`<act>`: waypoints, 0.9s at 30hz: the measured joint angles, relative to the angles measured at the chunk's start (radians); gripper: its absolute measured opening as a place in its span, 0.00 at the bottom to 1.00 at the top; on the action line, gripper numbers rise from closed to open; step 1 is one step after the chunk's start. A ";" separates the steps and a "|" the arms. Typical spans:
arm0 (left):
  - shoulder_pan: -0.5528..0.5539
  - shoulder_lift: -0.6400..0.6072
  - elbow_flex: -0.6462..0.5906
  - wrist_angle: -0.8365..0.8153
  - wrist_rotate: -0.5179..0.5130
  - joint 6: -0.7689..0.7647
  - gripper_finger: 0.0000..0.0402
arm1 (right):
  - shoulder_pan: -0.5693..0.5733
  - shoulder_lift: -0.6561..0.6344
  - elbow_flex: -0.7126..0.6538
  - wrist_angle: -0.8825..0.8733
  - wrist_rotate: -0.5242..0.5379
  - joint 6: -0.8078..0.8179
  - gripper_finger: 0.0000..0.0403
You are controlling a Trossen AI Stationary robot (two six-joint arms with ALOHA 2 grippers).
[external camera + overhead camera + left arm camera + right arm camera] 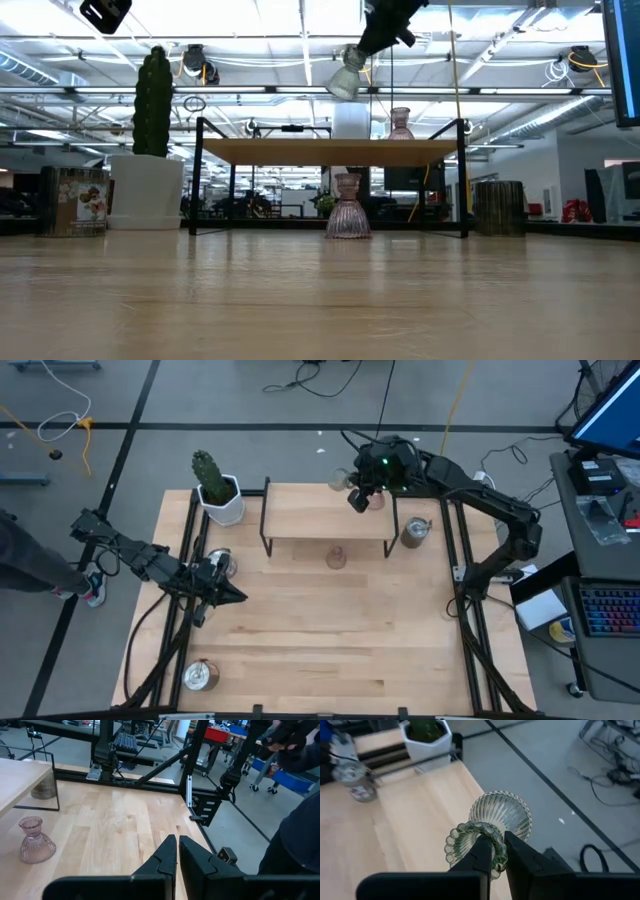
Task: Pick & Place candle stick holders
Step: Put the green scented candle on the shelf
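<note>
The green candle holder (492, 827) hung clamped in the right gripper (498, 851) above the shelf (325, 520); setting it down likely followed. The left gripper (177, 851) waited, fingers together.

White pot with green cactus (218, 488) at table's (300, 630) back left corner; black-framed wooden shelf (325, 520) beside it.

Green ribbed holder (492, 827) aloft, tilted; pink holder (347, 206) upright under shelf.
</note>
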State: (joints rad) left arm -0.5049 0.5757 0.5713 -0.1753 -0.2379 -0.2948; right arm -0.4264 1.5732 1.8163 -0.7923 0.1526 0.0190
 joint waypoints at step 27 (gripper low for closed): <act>0.000 0.000 0.000 -0.001 0.000 0.004 0.05 | -0.189 0.244 0.159 -0.197 -0.176 0.066 0.05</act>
State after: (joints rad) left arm -0.5049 0.5758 0.5713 -0.1761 -0.2379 -0.2912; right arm -0.6153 1.8171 1.9751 -0.9893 -0.0235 0.0853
